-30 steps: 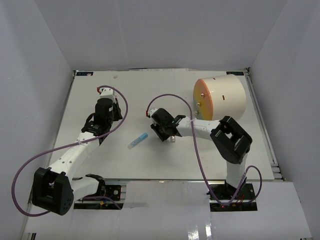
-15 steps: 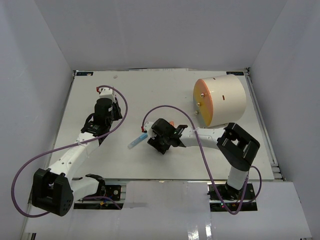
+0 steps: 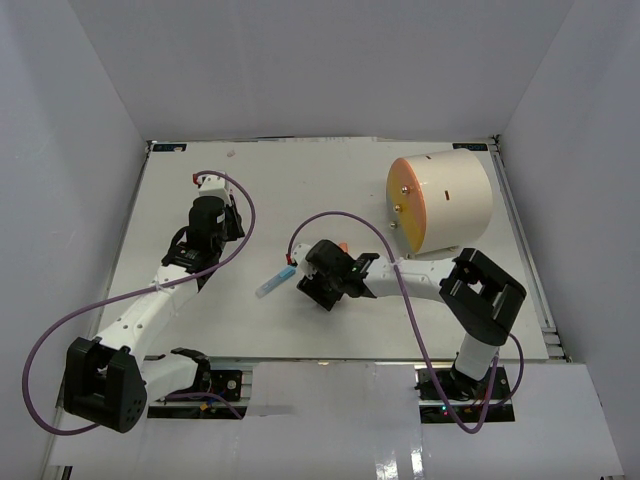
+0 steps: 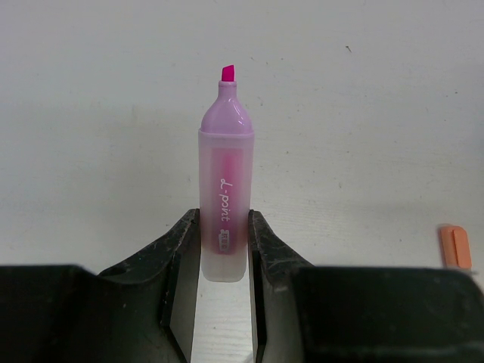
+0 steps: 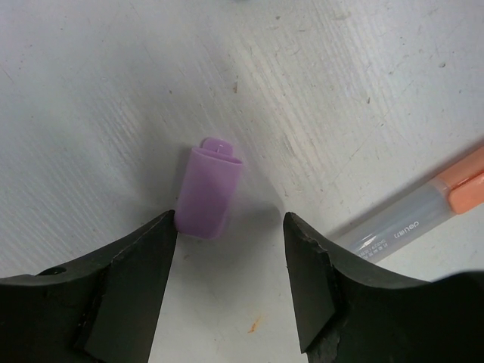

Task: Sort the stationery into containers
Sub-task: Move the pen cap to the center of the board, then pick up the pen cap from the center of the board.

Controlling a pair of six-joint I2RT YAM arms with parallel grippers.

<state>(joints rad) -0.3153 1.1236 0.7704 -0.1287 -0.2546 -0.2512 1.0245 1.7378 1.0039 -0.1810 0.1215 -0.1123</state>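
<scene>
**Left gripper [image 4: 224, 227] loaded, right gripper [image 5: 231, 227] spread**

Top: cream drum [image 3: 450, 195] lies on its side at far right of the table [image 3: 200, 320], orange face toward centre. Blue-capped pen [image 3: 275, 282] lies mid-table, just beside the right gripper.

Left wrist: jaws pinch an uncapped pink highlighter [image 4: 225, 189] by its tail, tip pointing away.

Right wrist: jaws wide, nothing held. Purple cap [image 5: 209, 193] lies on the table between the fingertips, close against one. Orange-capped pen [image 5: 423, 208] lies near the other.
</scene>
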